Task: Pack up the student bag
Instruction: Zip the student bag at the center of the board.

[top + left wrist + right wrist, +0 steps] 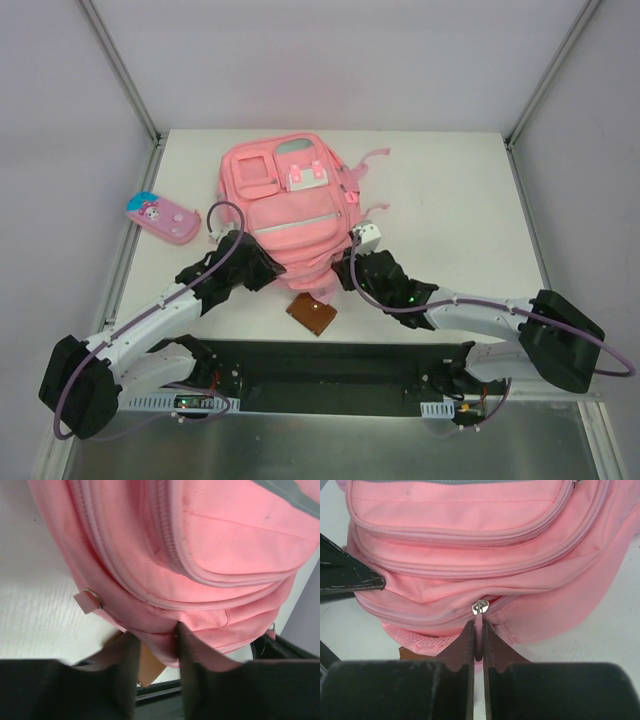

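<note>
The student bag (290, 210) is a pink backpack lying on the white table, front pockets up, its lower end toward the arms. My left gripper (270, 268) is at the bag's near left corner. In the left wrist view its fingers (156, 632) are closing on a fold of the bag's (200, 555) lower edge, not yet pinching it. My right gripper (345, 272) is at the near right corner. In the right wrist view it (478, 627) is shut on the pink zipper pull (479, 622) hanging from a silver slider (480, 606) on the bag (470, 555).
A flat brown item (313, 314) lies partly under the bag's near edge, between the two grippers, and shows behind the fingers (147, 667). A small pink cartoon pencil case (162, 217) lies at the table's left. The black base rail (330, 370) runs along the near edge.
</note>
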